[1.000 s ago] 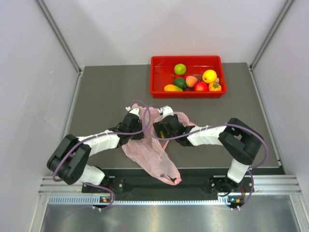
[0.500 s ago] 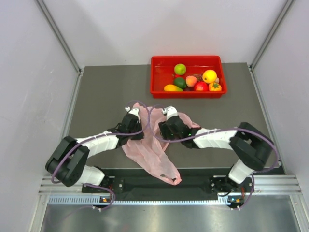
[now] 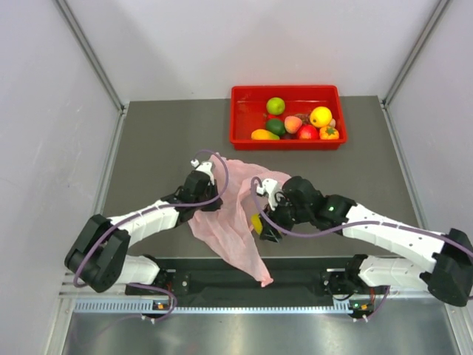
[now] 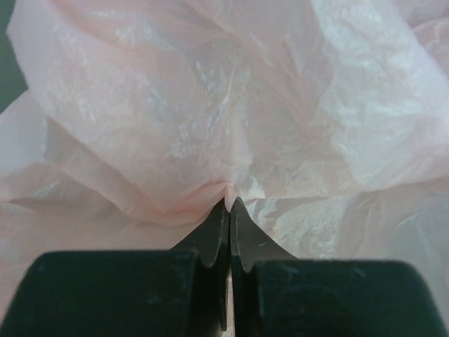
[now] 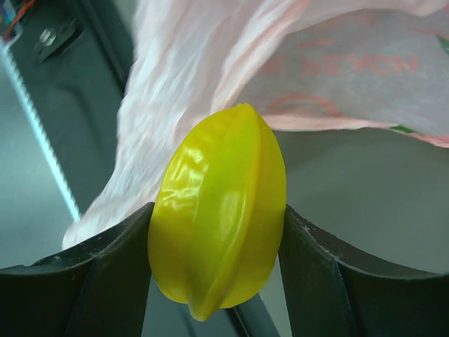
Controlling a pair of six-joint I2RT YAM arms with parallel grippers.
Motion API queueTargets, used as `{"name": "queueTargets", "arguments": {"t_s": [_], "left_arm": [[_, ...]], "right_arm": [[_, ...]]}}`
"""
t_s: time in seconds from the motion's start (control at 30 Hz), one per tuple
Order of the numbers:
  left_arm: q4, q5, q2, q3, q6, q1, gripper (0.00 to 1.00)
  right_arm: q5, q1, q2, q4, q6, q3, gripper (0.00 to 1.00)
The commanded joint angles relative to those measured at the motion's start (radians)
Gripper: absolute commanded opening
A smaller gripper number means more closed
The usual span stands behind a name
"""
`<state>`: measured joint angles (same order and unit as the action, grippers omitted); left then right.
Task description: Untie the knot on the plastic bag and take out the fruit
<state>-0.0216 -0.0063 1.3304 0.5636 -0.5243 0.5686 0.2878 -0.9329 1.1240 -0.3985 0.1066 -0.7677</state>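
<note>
A fold of the plastic bag (image 4: 210, 105) is being pinched by the closed left claw (image 4: 229, 205). A ridged yellow fruit (image 5: 221, 196) is being clamped in the right claw (image 5: 217, 217).

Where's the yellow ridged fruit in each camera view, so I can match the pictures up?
Top external: the yellow fruit is low centre, at the right edge of the plastic bag, held in the right gripper.
Left wrist: not in it; only the plastic bag, pinched by the left gripper.
Right wrist: the yellow fruit fills centre frame, between the fingers.
Shared landmark: the plastic bag, visible in all three.
</note>
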Motion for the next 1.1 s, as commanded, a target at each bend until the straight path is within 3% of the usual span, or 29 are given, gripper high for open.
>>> {"name": "queueTargets", "arguments": {"t_s": [0.0,0.17,0.33,0.47,0.63,0.83,1.0,1.03,1.07], "left_arm": [[0.003,0.034,-0.048,0.059,0.012,-0.006,0.0],[0.017,0.052,-0.059,0.075,0.026,-0.007,0.0],[0.017,0.058,-0.062,0.075,0.041,-0.006,0.0],[0.017,0.071,-0.062,0.079,0.055,-0.006,0.0],[0.047,0.083,-0.06,0.093,0.064,-0.006,0.0],[0.046,0.129,-0.066,0.104,0.05,-0.006,0.0],[0.041,0.154,-0.068,0.107,0.047,-0.006,0.0],[0.041,0.154,-0.069,0.107,0.049,-0.006,0.0],[0.041,0.155,-0.074,0.107,0.049,-0.006,0.0]], "right_arm": [[0.149,0.002,-0.122,-0.128,-0.14,-0.111,0.0],[0.122,0.064,-0.103,-0.123,-0.24,-0.284,0.0],[0.374,0.215,0.06,-0.164,-0.289,-0.453,0.0],[0.433,0.302,0.193,-0.109,-0.254,-0.536,0.0],[-0.012,0.373,0.364,0.111,-0.077,-0.683,0.0],[-0.416,0.465,0.716,0.115,-0.016,-0.997,0.0],[-0.512,0.522,0.953,0.084,-0.004,-1.211,0.0],[-0.53,0.531,0.985,0.073,0.002,-1.246,0.09],[-0.529,0.551,1.051,0.028,0.007,-1.287,0.1]]}}
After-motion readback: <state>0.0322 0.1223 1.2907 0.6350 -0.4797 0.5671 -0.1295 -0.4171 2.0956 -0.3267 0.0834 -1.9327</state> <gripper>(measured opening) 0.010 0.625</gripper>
